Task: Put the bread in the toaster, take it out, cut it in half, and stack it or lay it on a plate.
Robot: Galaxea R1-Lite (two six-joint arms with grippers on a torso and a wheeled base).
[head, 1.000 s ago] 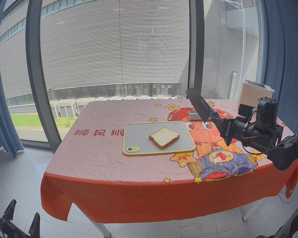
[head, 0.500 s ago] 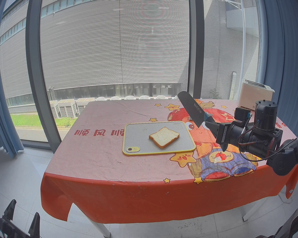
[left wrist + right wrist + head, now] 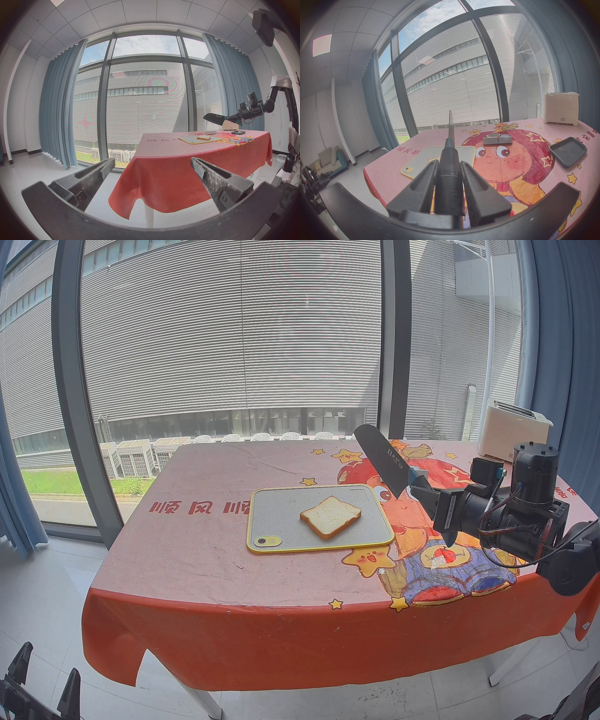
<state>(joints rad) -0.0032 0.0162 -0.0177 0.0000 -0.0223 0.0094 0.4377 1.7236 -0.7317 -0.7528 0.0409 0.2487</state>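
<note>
Head view — square bread, flat board, broad dark knife

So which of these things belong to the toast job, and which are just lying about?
Job: bread, cutting board, knife in right gripper, toaster, dark tray as plate.
Lying about: small grey box, patterned tablecloth.

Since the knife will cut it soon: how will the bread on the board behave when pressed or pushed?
The bread looks thin with a browned crust, so probably light and fairly stiff, perhaps crumbly. It lies flat and loose on the smooth board, so it may slide under the knife.
</note>
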